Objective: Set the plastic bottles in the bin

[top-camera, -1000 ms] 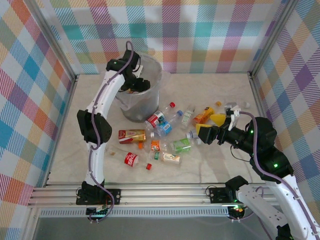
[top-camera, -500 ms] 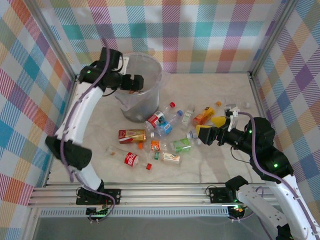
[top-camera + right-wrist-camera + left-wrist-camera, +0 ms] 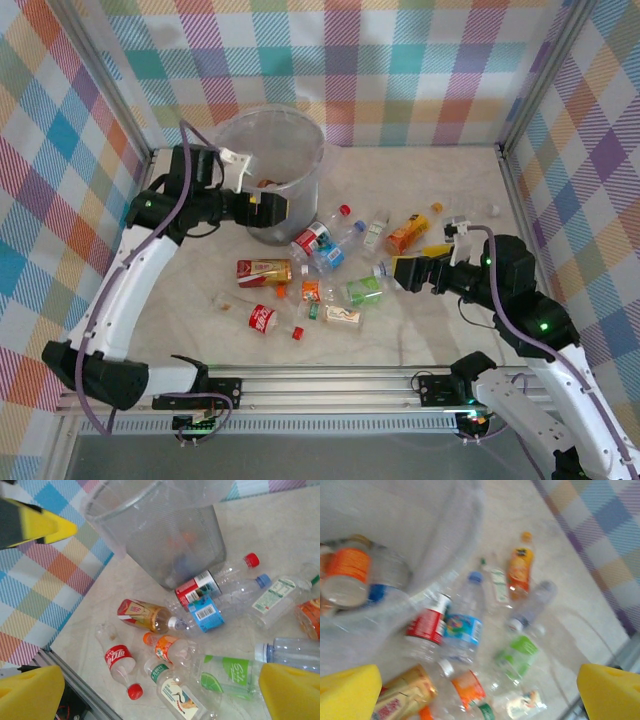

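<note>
Several clear cylindrical plastic bottles point(image 3: 332, 255) beside round, tapered, translucent bin point(image 3: 303, 200)

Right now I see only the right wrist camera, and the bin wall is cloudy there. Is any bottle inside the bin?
Observer: Yes. The left wrist camera shows a bottle with an orange label lying inside the bin.
Operator: Where is the left claw?
Observer: From above, the left claw hovers open and empty by the bin's near wall.
Operator: Is anything lying outside my picture?
Observer: A clear bottle with a white cap, as it seems, lies near the right wall.
</note>
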Controlling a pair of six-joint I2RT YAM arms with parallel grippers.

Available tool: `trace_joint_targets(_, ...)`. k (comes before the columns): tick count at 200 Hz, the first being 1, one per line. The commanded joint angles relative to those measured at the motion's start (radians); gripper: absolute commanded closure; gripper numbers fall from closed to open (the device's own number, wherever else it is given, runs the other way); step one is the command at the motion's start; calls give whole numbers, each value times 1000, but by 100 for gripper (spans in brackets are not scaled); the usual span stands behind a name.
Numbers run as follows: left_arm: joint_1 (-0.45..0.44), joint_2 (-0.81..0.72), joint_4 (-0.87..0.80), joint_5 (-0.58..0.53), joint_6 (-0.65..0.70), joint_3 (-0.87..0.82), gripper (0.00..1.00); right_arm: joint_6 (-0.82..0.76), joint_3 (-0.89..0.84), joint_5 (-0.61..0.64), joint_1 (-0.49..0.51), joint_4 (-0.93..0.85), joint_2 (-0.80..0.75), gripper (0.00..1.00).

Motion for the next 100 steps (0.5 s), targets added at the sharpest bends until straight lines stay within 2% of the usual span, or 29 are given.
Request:
trace_joint_targets(1, 1, -105, 37, 263, 29, -64, 0, 36, 3, 42, 6, -52, 39, 0)
trace_joint_targets(51, -20, -295, 76, 427, -19, -248, 0, 144, -18, 223, 5, -103, 97, 0)
trace_joint_targets(74, -38, -382, 177, 441, -99, -343, 0, 262, -6, 370, 5, -147, 153, 0)
trace_joint_targets(100, -54, -445, 238, 412, -145, -431, 0, 292, 3, 379, 3, -96, 216, 0)
